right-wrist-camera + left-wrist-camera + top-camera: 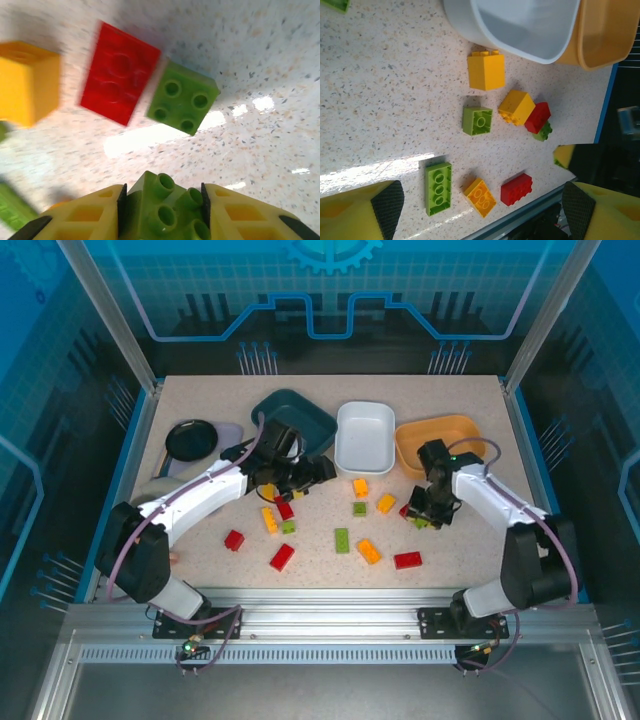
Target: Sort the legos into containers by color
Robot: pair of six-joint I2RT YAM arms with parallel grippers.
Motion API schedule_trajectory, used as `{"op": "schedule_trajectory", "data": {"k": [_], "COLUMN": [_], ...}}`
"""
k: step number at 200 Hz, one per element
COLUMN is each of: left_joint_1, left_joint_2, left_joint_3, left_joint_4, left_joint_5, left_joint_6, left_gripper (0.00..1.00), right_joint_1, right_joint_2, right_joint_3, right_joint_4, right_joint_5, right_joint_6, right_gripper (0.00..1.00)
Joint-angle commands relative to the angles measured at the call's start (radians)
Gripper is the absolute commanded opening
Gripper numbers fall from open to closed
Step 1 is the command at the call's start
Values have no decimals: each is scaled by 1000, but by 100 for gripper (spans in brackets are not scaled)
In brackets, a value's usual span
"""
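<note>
Red, yellow-orange and green legos lie scattered over the table's middle. The teal tray (296, 412), white tray (365, 436) and orange tray (441, 440) stand in a row at the back. My right gripper (429, 514) (162, 210) is shut on a green brick (167, 207), held just above the table near a loose green brick (182, 97) and a red brick (120, 72). My left gripper (306, 472) (482, 207) hovers open with nothing held, in front of the teal tray. It looks over a long green brick (438, 188), an orange brick (480, 197) and a red brick (516, 189).
A black round dish (190, 439) and a pale bowl (232, 432) sit at the back left. More bricks lie front left: two red ones (282, 557) (234, 540) and a yellow one (269, 519). The table's raised blue edge (528, 455) runs close behind the right arm.
</note>
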Motion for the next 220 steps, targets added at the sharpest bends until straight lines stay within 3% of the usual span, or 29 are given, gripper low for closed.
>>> {"op": "schedule_trajectory", "data": {"k": [1,43,84,114,153,220], "left_joint_1": [-11,-12,-12,-12,-11,-12], "left_joint_2": [-4,94,191,214,184,85], "left_joint_3": [98,256,388,407,370,269], "left_joint_4": [-9,-3,-30,-51,-89,-199], "left_joint_5": [15,33,25,5,-22,-83], "left_joint_6": [9,7,3,-10,-8,1], "left_gripper": [86,86,85,84,83,80], "right_joint_1": [-68,-219,-268,-296,-293,-237], "right_joint_2": [-4,293,647,773,729,343], "right_joint_3": [156,463,769,863,892,752], "right_joint_4": [-55,16,-39,-67,-72,-31], "right_joint_5": [30,35,49,34,21,46], "right_joint_6": [-45,-105,-127,-124,-142,-156], "right_gripper": [30,29,31,39,62,64]}}
